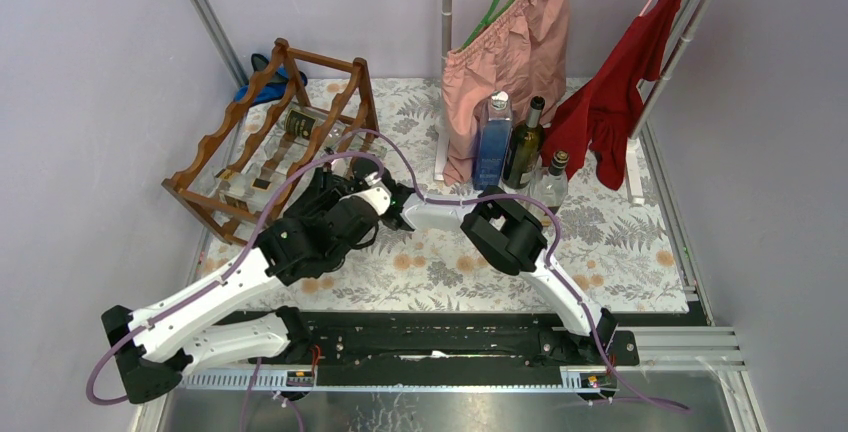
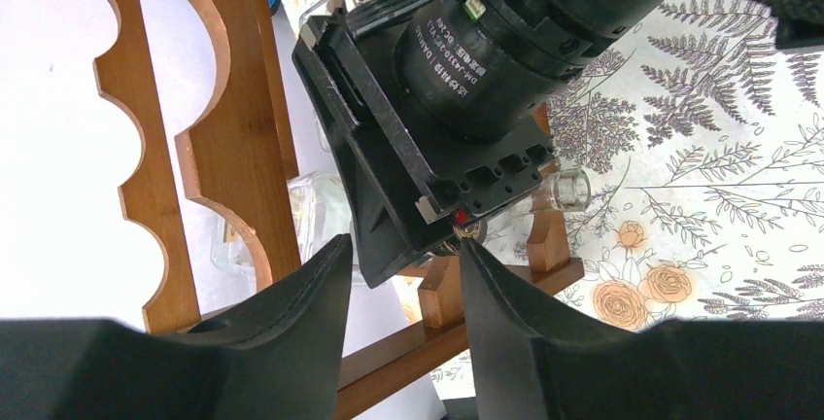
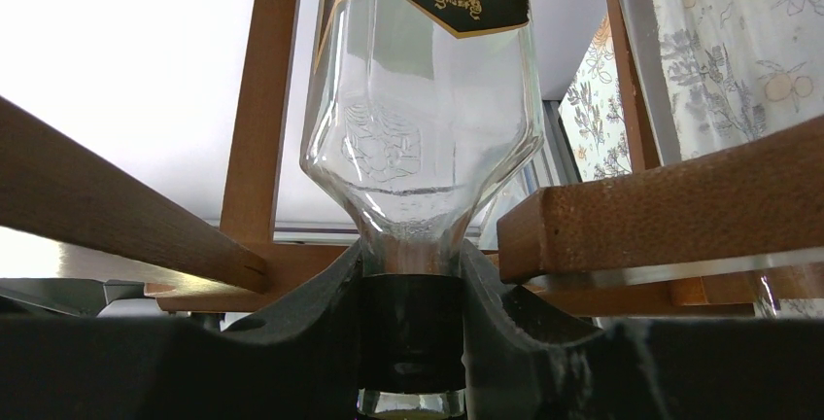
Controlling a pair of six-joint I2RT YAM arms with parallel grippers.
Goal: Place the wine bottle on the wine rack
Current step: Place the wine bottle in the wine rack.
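My right gripper (image 3: 410, 284) is shut on the dark-capped neck of a clear wine bottle (image 3: 423, 119) with a black and gold label. The bottle's body reaches in between the reddish-brown rails of the wine rack (image 3: 661, 216). In the top view the wine rack (image 1: 225, 167) stands at the back left, with both arms meeting at its near right corner. My left gripper (image 2: 403, 255) is open with nothing between its fingers. It hangs just beside the right arm's black wrist (image 2: 496, 60) and the rack's scalloped rails (image 2: 233, 148).
Another labelled bottle (image 1: 300, 124) lies on the rack's lower tier. A blue bottle (image 1: 493, 142), a dark green bottle (image 1: 523, 144) and a small clear bottle (image 1: 552, 180) stand at the back centre. Behind them hang a pink garment (image 1: 510, 52) and a red one (image 1: 620, 82).
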